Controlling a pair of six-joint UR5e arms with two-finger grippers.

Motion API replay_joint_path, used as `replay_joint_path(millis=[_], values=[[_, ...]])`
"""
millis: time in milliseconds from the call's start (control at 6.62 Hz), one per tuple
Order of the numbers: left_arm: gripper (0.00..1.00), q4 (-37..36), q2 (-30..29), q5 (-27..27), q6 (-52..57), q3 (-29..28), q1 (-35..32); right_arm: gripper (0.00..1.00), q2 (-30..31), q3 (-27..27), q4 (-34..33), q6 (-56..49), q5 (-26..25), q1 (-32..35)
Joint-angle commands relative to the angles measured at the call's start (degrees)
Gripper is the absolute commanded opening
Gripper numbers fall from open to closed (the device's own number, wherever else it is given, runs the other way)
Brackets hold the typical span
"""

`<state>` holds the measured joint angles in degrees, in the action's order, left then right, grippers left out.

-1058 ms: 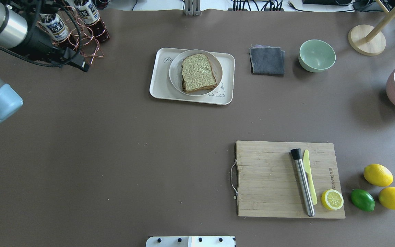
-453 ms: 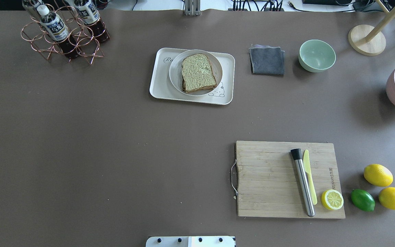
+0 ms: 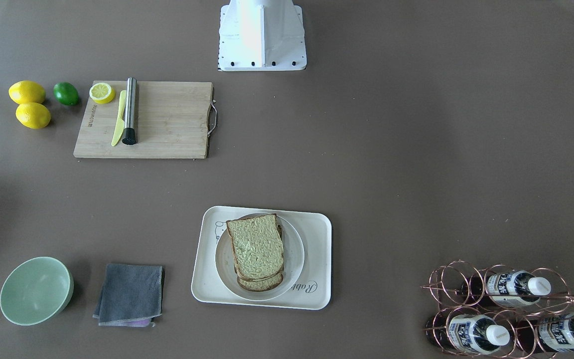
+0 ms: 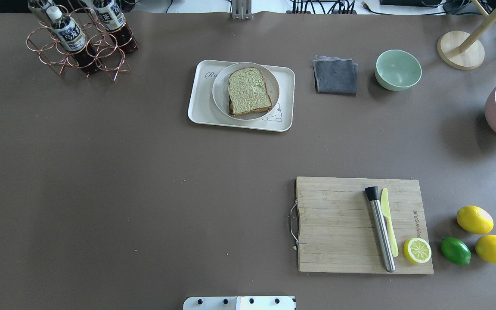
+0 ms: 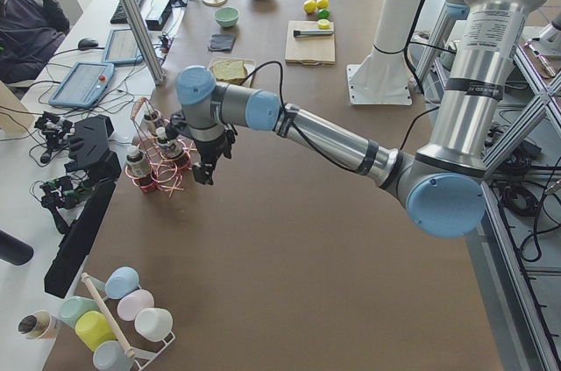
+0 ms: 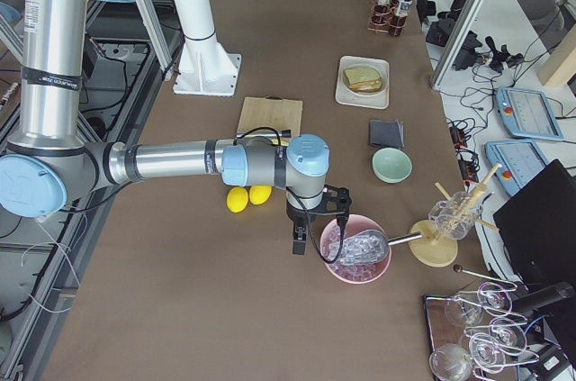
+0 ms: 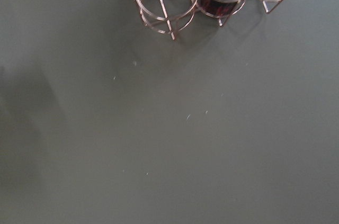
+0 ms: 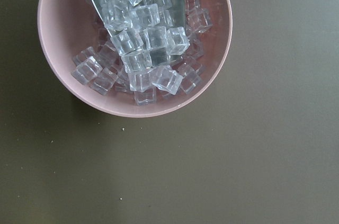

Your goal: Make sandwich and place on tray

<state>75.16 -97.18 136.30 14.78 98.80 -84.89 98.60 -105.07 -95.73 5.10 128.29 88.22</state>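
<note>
Looking down on the table, what do we find?

We find the sandwich (image 4: 249, 91) lying on a round plate (image 4: 220, 92). The plate stands on the tray (image 4: 200, 110), at twelve o'clock from the table's middle. Only bread shows; any filling is hidden.

What has just changed?

A second ago the left arm filled the ten o'clock corner of the overhead view. Now it is gone from there. The side view shows the left gripper (image 5: 207, 169) hanging just beside the bottle rack (image 4: 80, 47). The right gripper (image 6: 306, 237) hangs near the pink bowl of ice (image 8: 214, 65), at three o'clock.

Are the fingers released or clenched?

They are released on both grippers. Both are well apart from the sandwich.

What does that mean for the task?

We judge it finished, with both arms drawn clear.
</note>
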Motion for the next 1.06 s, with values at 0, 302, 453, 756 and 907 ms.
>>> replay_joint_path(millis=[0, 302, 453, 756, 907], values=[[0.98, 0.25, 5.31, 0.02, 0.69, -1.94, -4.55, 1.0, 0.18, 0.04, -0.16, -0.26, -0.06, 0.11], [0.98, 0.42, 6.38, 0.46, 0.25, -2.03, -6.34, 1.0, 0.54, -0.05, 0.02, 0.17, -0.06, 0.11], [0.98, 1.3, 6.38, 0.55, -0.01, -2.3, -6.35, 1.0, 0.54, -0.31, 0.02, 0.26, -0.06, 0.11], [0.98, 1.74, 7.26, 0.55, 0.33, -3.27, -6.35, 1.0, 0.62, -0.14, 0.02, 0.26, -0.06, 0.11], [0.98, 1.66, 7.52, 0.46, 0.33, -3.27, -6.35, 1.0, 0.62, -0.22, 0.02, 0.18, -0.06, 0.11]])
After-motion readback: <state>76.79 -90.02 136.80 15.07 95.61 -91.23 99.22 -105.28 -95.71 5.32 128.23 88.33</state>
